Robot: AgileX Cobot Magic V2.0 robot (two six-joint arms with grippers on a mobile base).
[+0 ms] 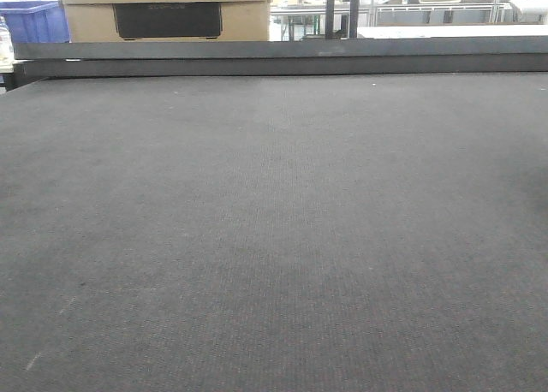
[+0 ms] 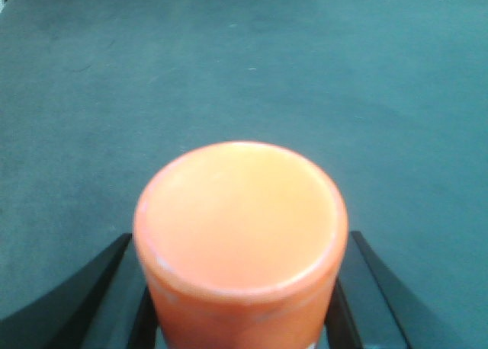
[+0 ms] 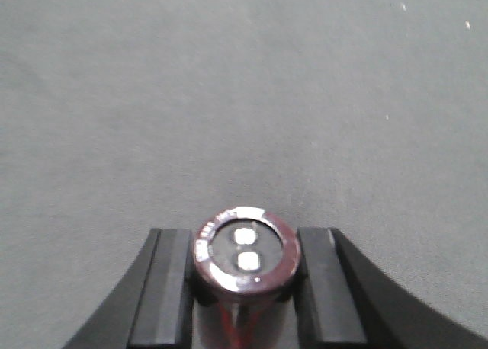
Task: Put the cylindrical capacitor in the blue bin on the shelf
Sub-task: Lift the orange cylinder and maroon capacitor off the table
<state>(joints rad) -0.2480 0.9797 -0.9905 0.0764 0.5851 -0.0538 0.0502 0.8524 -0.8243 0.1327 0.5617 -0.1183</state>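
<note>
The right gripper (image 3: 244, 288) sits at the bottom centre of the frame, its black fingers (image 3: 169, 288) clamped against both sides of a dark red cylindrical capacitor (image 3: 245, 256). Two pale terminals (image 3: 246, 248) face the camera. Grey matting (image 3: 244, 97) fills the rest.

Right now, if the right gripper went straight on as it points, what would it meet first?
Probably the grey mat: the right gripper, shut on the capacitor, points at bare mat, with nothing else ahead in its view. Depth is unclear.
</note>
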